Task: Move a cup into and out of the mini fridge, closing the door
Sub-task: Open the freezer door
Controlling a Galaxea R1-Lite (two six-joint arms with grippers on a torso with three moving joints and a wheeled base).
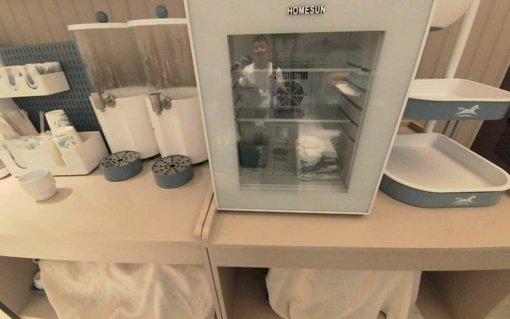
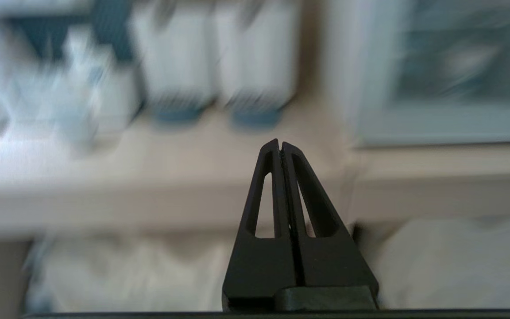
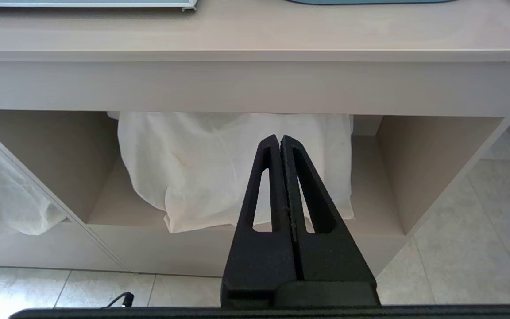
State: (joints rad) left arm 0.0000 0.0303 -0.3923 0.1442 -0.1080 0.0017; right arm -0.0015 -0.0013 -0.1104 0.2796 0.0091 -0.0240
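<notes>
The cup (image 1: 309,157) stands inside the fridge (image 1: 308,106), lower centre of the head view, behind the shut glass door (image 1: 219,133). It looks like light, thin paper: easily crushed, best held gently around mid-wall. The door is stiff; its edge looks the likeliest hold. The left gripper (image 2: 280,144) and right gripper (image 3: 280,138) are both closed on nothing, in front of the counter (image 1: 370,235).

- Your left gripper (image 2: 280,144) has its fingers pressed flat together, holding nothing.
- Your right gripper (image 3: 280,138) is likewise closed and empty, aimed low and forward.
</notes>
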